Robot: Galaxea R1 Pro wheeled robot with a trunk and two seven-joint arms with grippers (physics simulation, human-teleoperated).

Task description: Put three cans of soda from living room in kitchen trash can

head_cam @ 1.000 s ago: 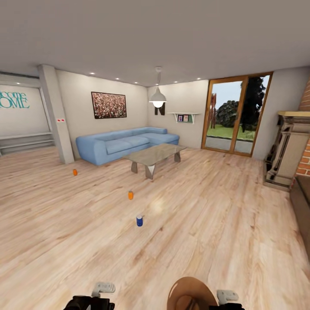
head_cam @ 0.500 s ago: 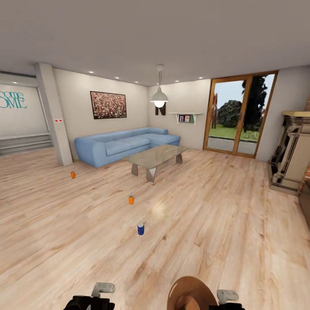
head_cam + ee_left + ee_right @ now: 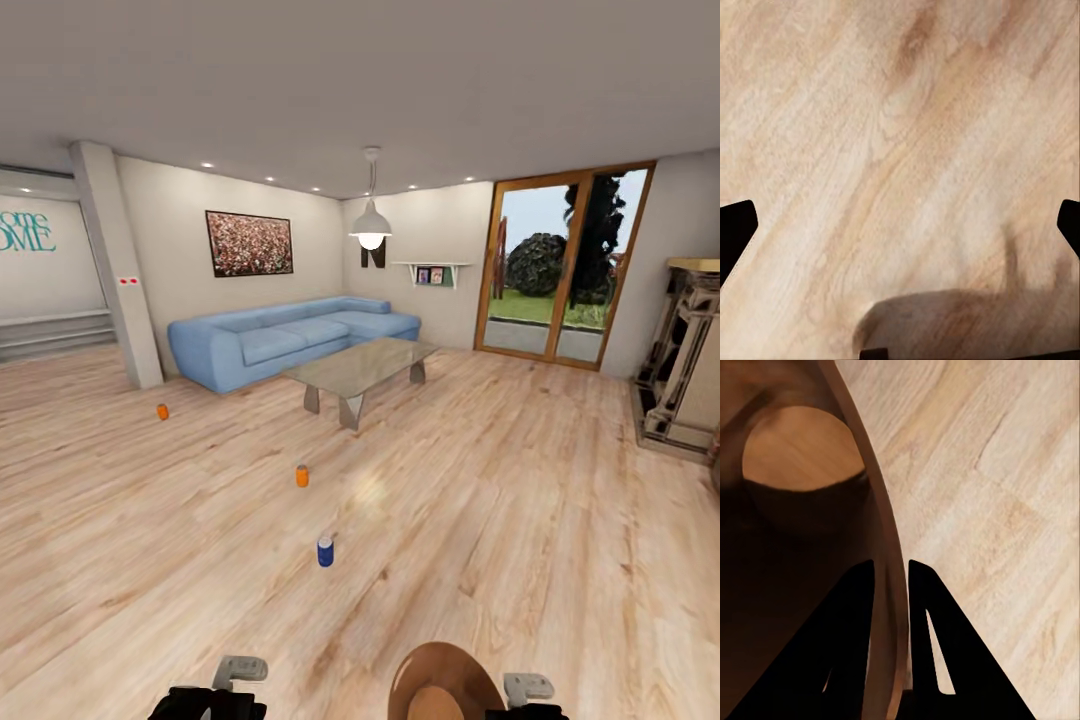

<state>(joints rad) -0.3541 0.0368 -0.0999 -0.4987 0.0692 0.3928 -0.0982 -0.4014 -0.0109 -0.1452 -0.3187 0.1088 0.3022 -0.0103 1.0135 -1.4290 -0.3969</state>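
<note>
Three small cans stand apart on the light wood floor of the living room in the head view. One orange can of soda is far left near the pillar. A second orange one stands mid-floor, and a blue-sided can is nearest to me. The brown tash can hangs at the lower edge, in front of my trunk. In the right wrist view my right gripper is shut on its thin rim, one finger inside and one outside. My left gripper is open over bare floor.
A blue corner sofa and a glass coffee table stand beyond the cans. A grey pillar is at the left, glass doors at the back, and the fireplace surround at the right. Wood floor lies between me and the cans.
The whole head view has shifted: the camera has moved forward, so the cans sit lower and nearer and the fireplace slides off right. Both grippers and the bin keep their places.
</note>
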